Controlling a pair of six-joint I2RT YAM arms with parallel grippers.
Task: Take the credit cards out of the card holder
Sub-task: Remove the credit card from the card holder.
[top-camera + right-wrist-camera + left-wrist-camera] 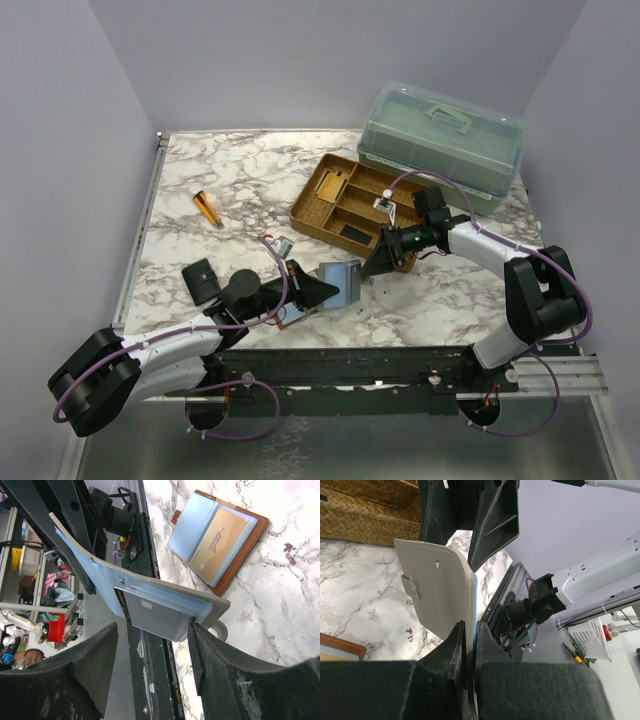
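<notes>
Another card holder (220, 535), a reddish-brown leather bifold, lies open on the marble with a blue and a tan-orange panel showing. Its corner (340, 650) shows in the left wrist view, and from above it (287, 318) lies partly under the left arm. My left gripper (470, 630) is shut on the blue-grey card holder and holds it up on edge above the table. My right gripper (154, 627) is open, and its fingers straddle the card holder's free end (160, 605), where a grey card (155, 612) sits in a clear pocket. The right finger touches the card holder's corner.
A wicker tray (350, 200) with compartments lies behind the grippers, with a clear lidded box (440, 140) beyond it. A small black case (203, 280) lies at the left, an orange pen-like item (208, 208) further back, and a small silver item (283, 244) near the middle.
</notes>
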